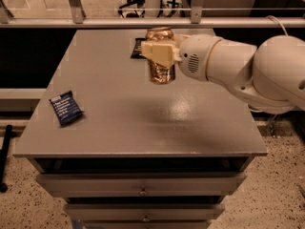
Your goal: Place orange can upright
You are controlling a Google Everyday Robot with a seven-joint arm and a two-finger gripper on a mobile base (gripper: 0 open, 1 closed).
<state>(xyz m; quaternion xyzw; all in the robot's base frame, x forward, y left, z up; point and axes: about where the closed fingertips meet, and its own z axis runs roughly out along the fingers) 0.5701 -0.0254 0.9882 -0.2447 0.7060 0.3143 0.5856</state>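
The orange can (pixel 161 70) is shiny orange-gold and stands nearly upright in the air above the far middle of the grey table (pixel 119 123). My gripper (pixel 159 52) is shut on the can, its pale fingers clamped across the can's upper half. The white arm reaches in from the right. The can's base hangs above the tabletop, and its shadow lies on the table below and to the right.
A blue snack bar (pixel 66 108) lies near the table's left edge. A dark snack bar (pixel 137 49) lies at the far side, partly behind the gripper. Drawers sit under the tabletop. A metal rail runs behind the table.
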